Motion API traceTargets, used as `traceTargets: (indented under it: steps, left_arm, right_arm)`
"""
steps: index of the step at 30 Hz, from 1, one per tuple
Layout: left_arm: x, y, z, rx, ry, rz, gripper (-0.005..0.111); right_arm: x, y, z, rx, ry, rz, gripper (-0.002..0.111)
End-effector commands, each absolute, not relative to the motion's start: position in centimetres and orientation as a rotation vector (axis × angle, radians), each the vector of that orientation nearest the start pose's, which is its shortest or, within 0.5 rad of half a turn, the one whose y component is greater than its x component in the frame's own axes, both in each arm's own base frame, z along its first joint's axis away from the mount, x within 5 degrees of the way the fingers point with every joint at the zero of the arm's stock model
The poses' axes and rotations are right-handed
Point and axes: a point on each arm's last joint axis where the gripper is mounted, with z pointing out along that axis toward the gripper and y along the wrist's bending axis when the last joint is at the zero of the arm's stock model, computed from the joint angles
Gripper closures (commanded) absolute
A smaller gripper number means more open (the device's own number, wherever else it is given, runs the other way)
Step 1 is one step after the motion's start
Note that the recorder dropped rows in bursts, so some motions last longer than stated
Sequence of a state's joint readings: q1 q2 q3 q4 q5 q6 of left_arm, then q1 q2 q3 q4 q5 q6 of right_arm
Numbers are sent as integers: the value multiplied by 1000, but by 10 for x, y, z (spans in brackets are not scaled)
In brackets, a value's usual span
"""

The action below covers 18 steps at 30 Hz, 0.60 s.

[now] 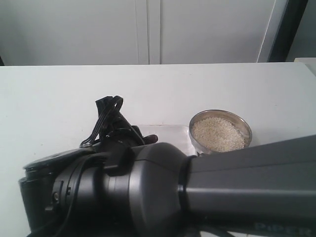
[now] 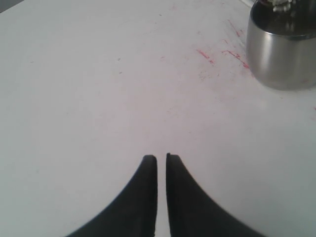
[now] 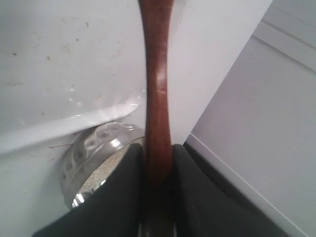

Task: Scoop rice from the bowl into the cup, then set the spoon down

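The steel bowl (image 1: 219, 113) stands on the white table, right of centre, filled with off-white rice (image 1: 217, 134). My right gripper (image 3: 158, 148) is shut on the handle of the reddish-brown wooden spoon (image 3: 157, 74). The handle runs away from the jaws and its oval end is out of view. Just beside those jaws lie the bowl's dimpled wall (image 3: 94, 148) and some rice (image 3: 106, 170). The steel cup (image 2: 281, 54) shows only in the left wrist view, a good way from my left gripper (image 2: 161, 157), which is slightly open and empty above bare table.
A bulky dark arm housing (image 1: 173, 192) fills the exterior view's foreground and hides the cup and most of the spoon there. A bundle of black cables (image 1: 109, 116) rises left of the bowl. Red smears (image 2: 217, 54) mark the table near the cup. White cabinet doors (image 1: 148, 29) stand behind.
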State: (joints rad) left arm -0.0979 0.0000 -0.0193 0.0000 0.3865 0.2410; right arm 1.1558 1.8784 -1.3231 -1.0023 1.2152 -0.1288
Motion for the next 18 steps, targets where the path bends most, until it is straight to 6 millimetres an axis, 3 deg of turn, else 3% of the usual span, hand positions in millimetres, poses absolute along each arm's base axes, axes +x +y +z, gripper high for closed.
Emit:
traceTargets:
  steps: [1,18]
  left_arm:
    - [51,-5,178,318,1882,83,92]
    - [51,-5,178,318,1882,83,92]
  right_arm:
    - [213,306,238,-1919,1575,-1217,108]
    - [213,306,238,-2050,1390,-1334,108]
